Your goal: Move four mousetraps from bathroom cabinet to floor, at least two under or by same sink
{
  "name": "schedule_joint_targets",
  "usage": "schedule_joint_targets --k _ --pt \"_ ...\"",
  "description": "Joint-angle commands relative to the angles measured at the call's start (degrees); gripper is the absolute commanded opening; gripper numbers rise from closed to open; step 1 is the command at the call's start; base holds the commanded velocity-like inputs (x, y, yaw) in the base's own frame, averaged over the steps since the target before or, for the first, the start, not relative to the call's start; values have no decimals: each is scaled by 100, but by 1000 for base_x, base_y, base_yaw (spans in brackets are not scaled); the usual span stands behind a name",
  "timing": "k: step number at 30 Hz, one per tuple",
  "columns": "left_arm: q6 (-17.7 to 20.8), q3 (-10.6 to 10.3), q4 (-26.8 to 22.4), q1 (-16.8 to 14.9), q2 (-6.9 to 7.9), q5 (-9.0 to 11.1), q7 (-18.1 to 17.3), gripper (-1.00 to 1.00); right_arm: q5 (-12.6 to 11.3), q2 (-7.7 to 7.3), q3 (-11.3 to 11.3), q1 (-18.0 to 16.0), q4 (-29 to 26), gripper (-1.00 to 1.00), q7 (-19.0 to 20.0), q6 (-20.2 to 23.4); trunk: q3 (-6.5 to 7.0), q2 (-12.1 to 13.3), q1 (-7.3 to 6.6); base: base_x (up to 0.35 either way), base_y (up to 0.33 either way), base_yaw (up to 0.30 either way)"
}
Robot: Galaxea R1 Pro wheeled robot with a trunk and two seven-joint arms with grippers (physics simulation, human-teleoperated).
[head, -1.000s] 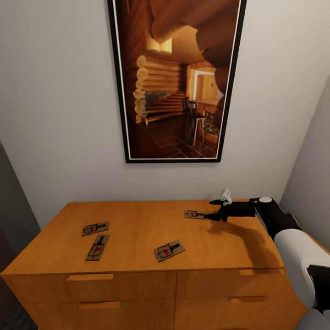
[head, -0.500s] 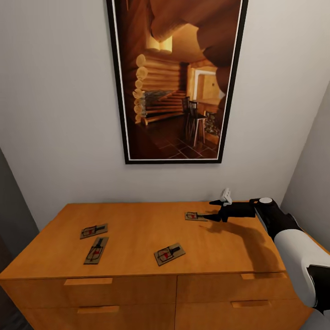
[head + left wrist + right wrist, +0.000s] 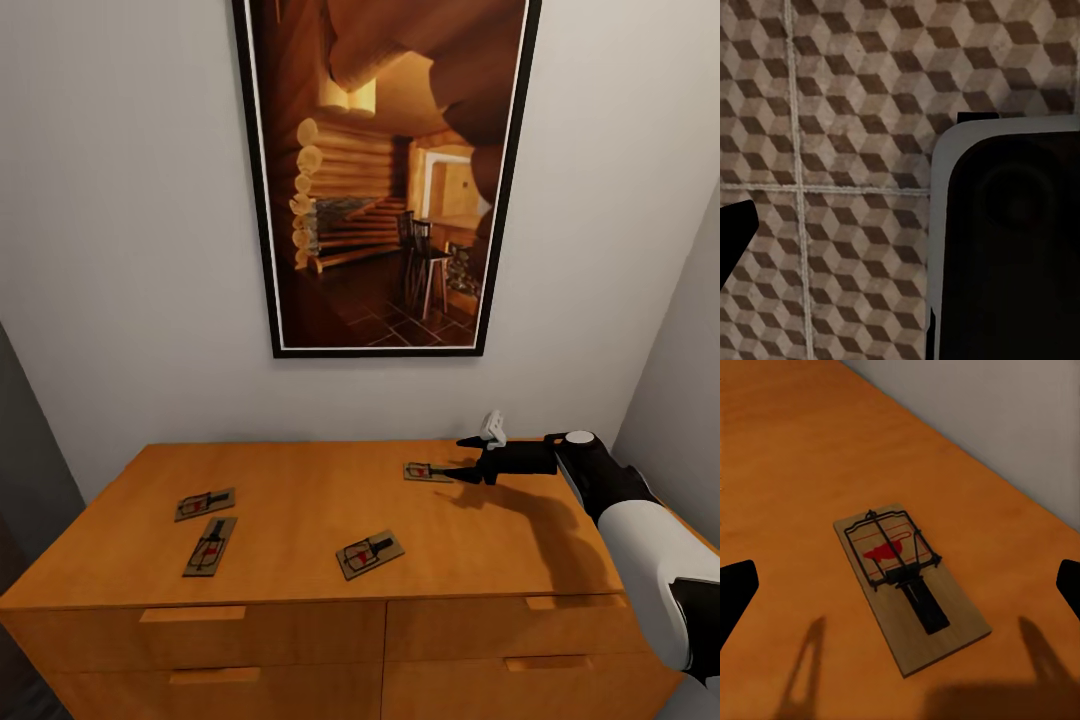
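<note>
Nothing moved since before: right gripper [image 3: 466, 458] jaws spread before far mousetrap [image 3: 425, 470], framed picture [image 3: 385, 170] behind.

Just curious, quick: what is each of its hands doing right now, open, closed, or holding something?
Left gripper: cannot be told.
Right gripper: jaws open, empty, at a mousetrap.

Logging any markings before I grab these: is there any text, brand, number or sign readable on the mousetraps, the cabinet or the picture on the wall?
None: no readable text in any view.
The mousetrap ahead of the right pincer carries only a red mark on its board, no letters.
The other three mousetraps: red patches too small to read.
The cabinet top and drawers: plain wood.
The framed picture: a log interior, no caption.
</note>
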Motion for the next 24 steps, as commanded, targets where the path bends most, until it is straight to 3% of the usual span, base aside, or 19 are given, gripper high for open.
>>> schedule_joint_targets --k 1,24 --pt "-31 -5 10 -4 1 -5 16 100 49 7 -42 -3 -7 100 38 29 -5 -3 0 0 0 0" --pt "-37 -5 11 -4 -1 -5 16 100 49 2 -48 -3 -7 100 54 34 -146 -3 0 0 0 0"
